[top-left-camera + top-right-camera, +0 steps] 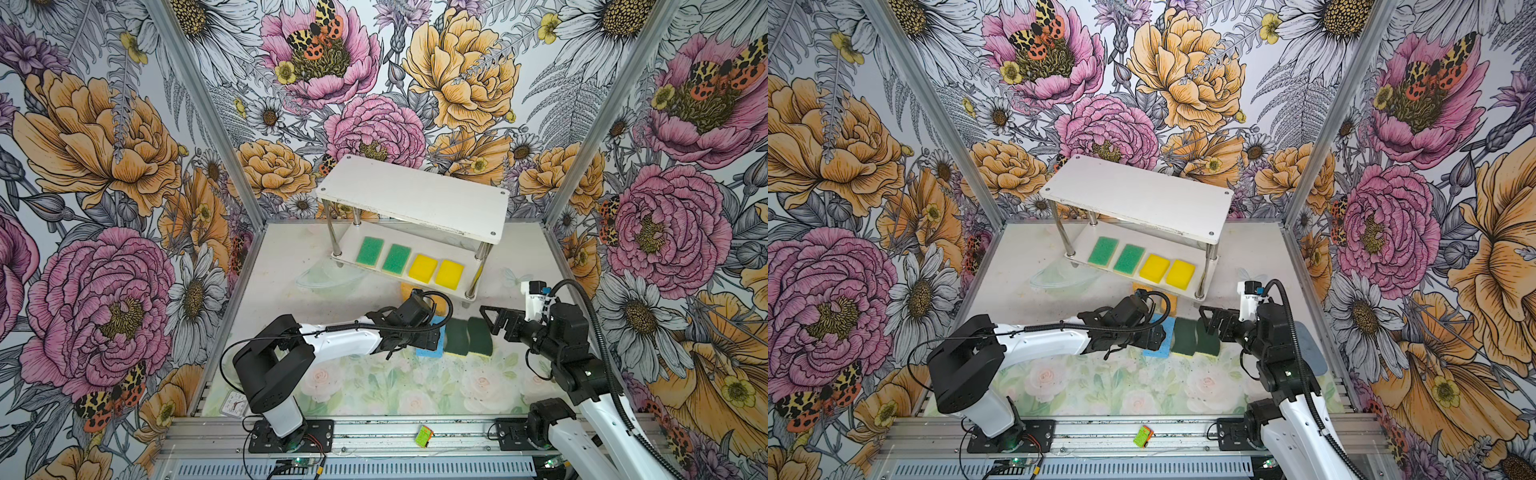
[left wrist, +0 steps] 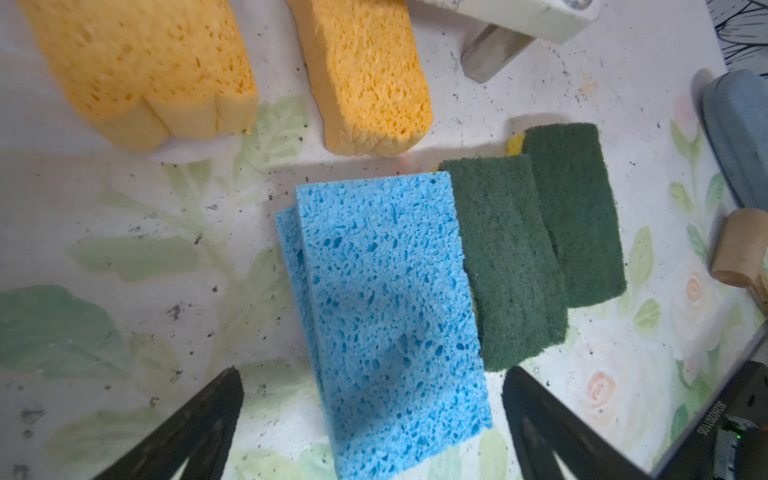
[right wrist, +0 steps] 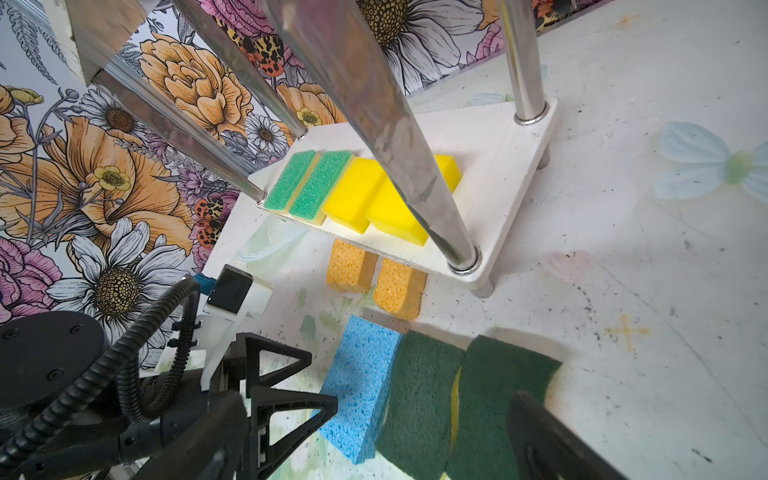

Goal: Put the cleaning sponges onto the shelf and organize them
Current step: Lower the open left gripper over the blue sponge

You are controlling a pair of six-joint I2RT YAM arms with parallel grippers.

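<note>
Lining up the next pick, by the look of it. The left arm point(image 1: 340, 336) reaches low across the counter point(image 1: 274, 270) with the wrist tipped down. The left jaws are spread about as wide as they go and are empty, with one finger on each side of the near end of the blue sponges point(image 2: 386, 311). Those two are stacked, the top one slid a bit off the lower. I can't see any contact with the foam.

The right arm point(image 1: 552, 332) comes in from the other side. The right jaws are also apart, holding nothing, and hang over the dark-green wavy pair point(image 2: 507, 266). That pair lies overlapped, snug against the blue stack.

My guess for the next move is to drop straight down and pinch just the top blue one across its short side. The green sponge crowds one finger, and grabbing both blues at once seems easy to do.

Further back, the orange pair point(image 3: 353, 266) sits on the counter just in front of the shelf point(image 1: 415, 195). Its lower board already has the green-topped pair point(image 1: 369, 250) and the yellow pair point(image 1: 423, 268) in a row. The top board is bare, so I'd say four are done and six are left.
</note>
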